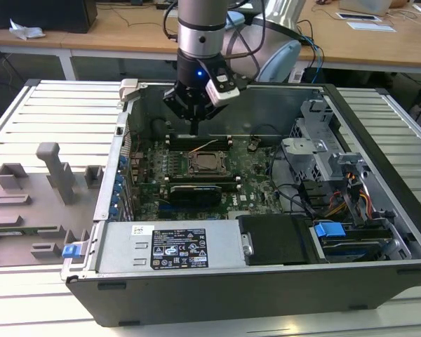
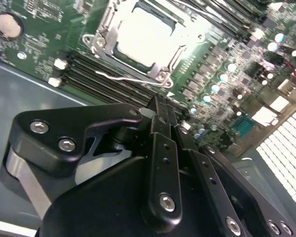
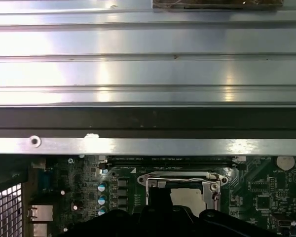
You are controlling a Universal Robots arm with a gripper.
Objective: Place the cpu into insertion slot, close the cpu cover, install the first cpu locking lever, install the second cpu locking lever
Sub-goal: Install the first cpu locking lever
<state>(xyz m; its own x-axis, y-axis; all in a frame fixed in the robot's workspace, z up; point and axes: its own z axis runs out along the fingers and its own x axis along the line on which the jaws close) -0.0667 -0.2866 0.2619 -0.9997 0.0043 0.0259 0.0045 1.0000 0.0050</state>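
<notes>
The cpu (image 2: 145, 34) lies pale and flat in the insertion slot (image 1: 205, 166) on the green board. The silvery cpu cover (image 2: 99, 40) is down around it, its window framing the chip. A thin wire locking lever (image 2: 130, 79) runs along the socket's side nearest the gripper. In the first wrist view the cover (image 3: 183, 176) and the cpu (image 3: 190, 197) sit just beyond the dark gripper body. My gripper (image 1: 194, 128) hangs above the board, just behind the socket in the exterior view. Its fingers (image 2: 160, 129) are shut together with nothing between them.
Long black memory slots (image 2: 101, 81) lie between the socket and the gripper. The case's metal wall (image 3: 148, 143) rises close behind. A power supply (image 1: 170, 247) and a drive cage (image 1: 323, 151) fill the case's front and the exterior view's right. A grey fixture (image 1: 56, 172) stands outside.
</notes>
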